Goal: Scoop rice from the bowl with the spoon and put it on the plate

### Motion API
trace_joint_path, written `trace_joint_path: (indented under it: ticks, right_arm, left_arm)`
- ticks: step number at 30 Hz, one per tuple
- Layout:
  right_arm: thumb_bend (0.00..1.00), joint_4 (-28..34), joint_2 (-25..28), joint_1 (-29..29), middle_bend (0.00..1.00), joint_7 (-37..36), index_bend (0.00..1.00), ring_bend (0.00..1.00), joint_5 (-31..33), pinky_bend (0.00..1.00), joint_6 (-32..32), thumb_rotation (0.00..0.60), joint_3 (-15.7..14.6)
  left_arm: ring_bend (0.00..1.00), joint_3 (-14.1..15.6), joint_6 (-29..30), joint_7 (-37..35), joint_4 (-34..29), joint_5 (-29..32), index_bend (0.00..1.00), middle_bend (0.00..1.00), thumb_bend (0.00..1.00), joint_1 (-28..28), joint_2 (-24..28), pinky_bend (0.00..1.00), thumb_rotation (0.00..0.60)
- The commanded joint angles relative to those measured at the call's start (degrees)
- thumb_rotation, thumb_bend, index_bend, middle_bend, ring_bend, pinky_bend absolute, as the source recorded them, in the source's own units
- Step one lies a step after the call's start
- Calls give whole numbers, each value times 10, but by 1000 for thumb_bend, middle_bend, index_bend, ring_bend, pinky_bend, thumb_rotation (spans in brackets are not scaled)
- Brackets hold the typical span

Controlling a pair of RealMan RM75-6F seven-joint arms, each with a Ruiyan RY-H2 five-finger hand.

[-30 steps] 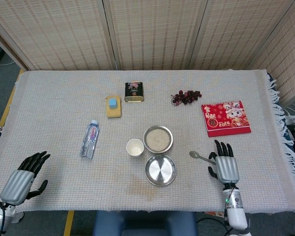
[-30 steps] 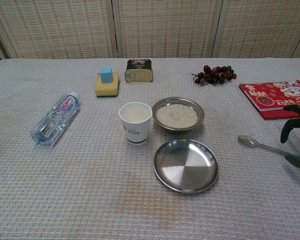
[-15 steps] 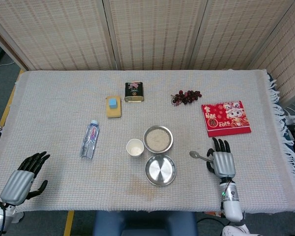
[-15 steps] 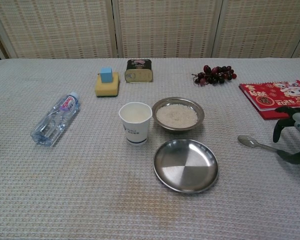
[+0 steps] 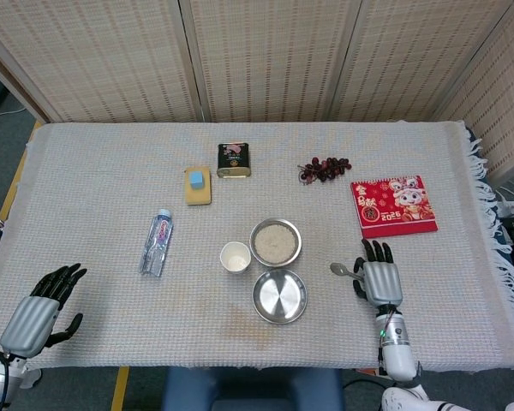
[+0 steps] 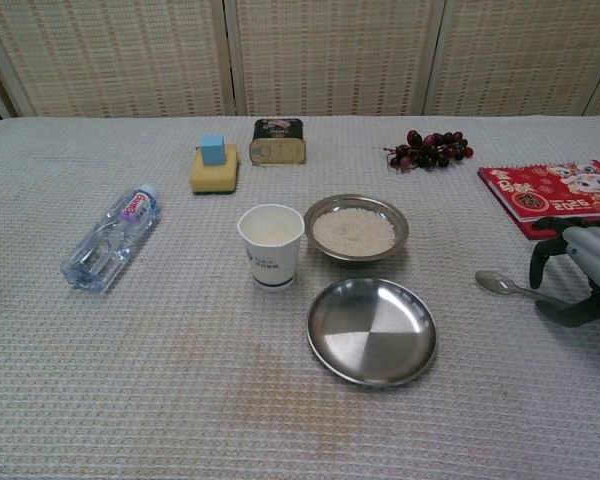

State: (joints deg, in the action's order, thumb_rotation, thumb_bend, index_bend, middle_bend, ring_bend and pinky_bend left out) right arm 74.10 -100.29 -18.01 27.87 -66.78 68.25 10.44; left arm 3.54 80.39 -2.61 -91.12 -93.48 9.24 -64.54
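Moved: right hand (image 5: 379, 277), shifted leftward over the spoon (image 6: 508, 287) handle; fingers arched, grasp not confirmable. Spoon lies on bench, right of plate (image 6: 372, 331). Bowl (image 6: 357, 229) holds rice. Left hand (image 5: 41, 310) spread, idle. Pickup judged imminent.

We count one bowl of rice (image 5: 275, 241), one plate (image 5: 279, 296), one spoon (image 5: 343, 271), one paper cup (image 5: 235, 256), one water bottle (image 5: 157, 242), one tin (image 5: 233, 160), one yellow sponge (image 5: 198, 186) carrying one blue block (image 5: 194, 179), one red calendar (image 5: 393, 205), and what looks like a single bunch of grapes (image 5: 324, 168).
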Motion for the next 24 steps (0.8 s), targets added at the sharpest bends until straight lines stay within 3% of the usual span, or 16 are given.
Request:
trace_joint_path:
  ticks: [1,24]
  right_arm:
    - [281,0,-1,-2,84,2,510,0,2,0,1,600,-1]
    - [282,-9,-6,-13,128,4,534,0,18,0,-2,600,-9]
  left_arm:
    - [0,0,0,0,0,0,0,0,412,0,0,116,600]
    - [0,-1,0,0,1,1,0,0,412,0,0,116,600]
